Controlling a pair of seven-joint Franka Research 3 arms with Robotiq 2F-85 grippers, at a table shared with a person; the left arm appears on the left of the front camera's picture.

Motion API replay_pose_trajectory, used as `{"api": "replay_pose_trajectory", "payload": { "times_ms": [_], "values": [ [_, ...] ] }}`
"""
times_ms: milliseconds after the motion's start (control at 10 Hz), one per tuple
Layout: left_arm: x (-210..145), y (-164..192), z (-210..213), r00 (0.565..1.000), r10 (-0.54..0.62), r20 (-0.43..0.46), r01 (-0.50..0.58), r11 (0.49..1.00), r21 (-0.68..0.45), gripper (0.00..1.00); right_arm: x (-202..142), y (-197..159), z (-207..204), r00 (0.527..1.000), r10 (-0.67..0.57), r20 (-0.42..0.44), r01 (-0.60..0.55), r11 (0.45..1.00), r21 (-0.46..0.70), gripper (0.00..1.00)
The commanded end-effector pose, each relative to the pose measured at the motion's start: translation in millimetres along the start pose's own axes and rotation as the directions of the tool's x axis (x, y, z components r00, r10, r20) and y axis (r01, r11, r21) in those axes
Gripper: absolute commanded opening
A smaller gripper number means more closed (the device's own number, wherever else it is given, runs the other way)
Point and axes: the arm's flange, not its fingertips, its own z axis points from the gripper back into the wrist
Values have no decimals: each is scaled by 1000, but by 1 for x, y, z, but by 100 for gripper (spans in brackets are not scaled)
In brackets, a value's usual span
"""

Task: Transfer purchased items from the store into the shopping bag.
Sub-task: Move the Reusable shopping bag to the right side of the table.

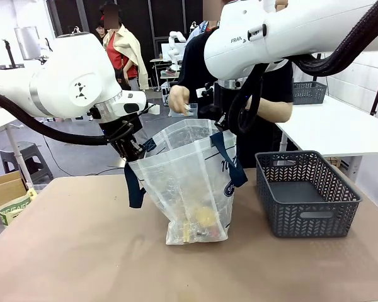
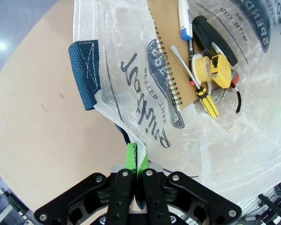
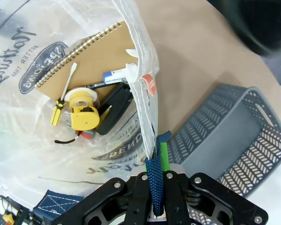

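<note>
Nearest, the left gripper (image 2: 136, 157) is pinched tight on the thin left rim of the shopping bag (image 1: 189, 182), mid-table: soft, slippery film, with the purchased items (image 1: 198, 225) probably light at its bottom. On the right side the right gripper (image 3: 157, 157) clamps the sturdier navy strap (image 3: 154, 180), likely the safer hold; the basket (image 1: 305, 217) stands farther right.

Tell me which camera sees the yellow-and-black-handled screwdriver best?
The left wrist view: the screwdriver with the yellow-and-black handle looks biggest there, tip to handle, by the brown spiral-bound notebook. The right wrist view shows it whole too, smaller. In the front view it blends into a yellow blur low in the translucent plastic shopping bag.
</note>
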Motion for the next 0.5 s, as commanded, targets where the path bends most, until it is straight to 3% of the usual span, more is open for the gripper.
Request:
{"api": "replay_pose_trajectory", "payload": {
  "times_ms": [0, 400],
  "values": [
    [-1, 2, 2, 1000, 2, 2, -2, 1000, 5, 0, 0, -1, 2, 1000, -2, 7, 2, 1000, -3, 0],
    [-1, 2, 2, 1000, 2, 2, -2, 1000, 5, 0, 0, -1, 2, 1000, -2, 7, 2, 1000, -3, 0]
  ]
}}
